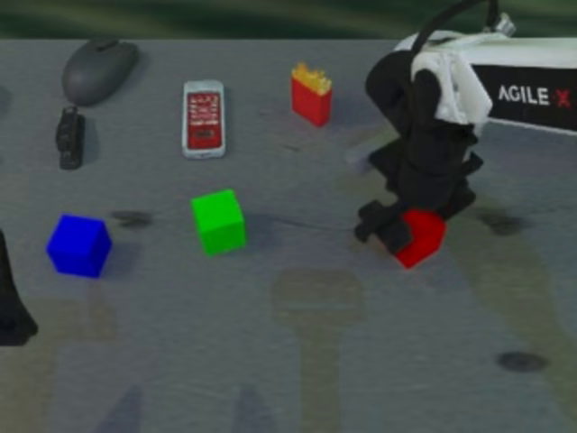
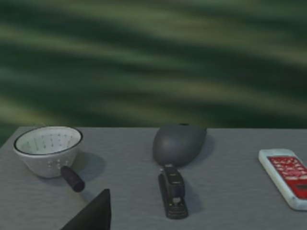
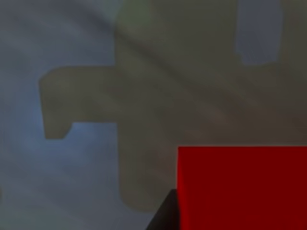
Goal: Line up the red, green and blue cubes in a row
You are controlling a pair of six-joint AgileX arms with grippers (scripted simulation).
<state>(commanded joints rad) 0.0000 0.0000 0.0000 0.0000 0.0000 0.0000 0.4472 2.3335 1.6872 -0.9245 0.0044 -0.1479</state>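
Note:
The red cube (image 1: 424,236) is at the right of the table's middle, under my right gripper (image 1: 406,233), which is shut on it. The right wrist view shows the red cube (image 3: 242,187) close up with one dark finger (image 3: 165,215) against its side. The green cube (image 1: 218,221) stands on the table left of centre. Further left rests the blue cube (image 1: 79,244). My left gripper (image 1: 11,311) is parked at the table's left edge, open, and only one finger (image 2: 93,213) of it shows in the left wrist view.
Along the back stand a grey mouse (image 1: 99,70), a black stapler (image 1: 69,137), a white phone with a red screen (image 1: 204,118) and a red fries box (image 1: 311,94). A white colander (image 2: 48,149) sits left of the mouse (image 2: 179,143) in the left wrist view.

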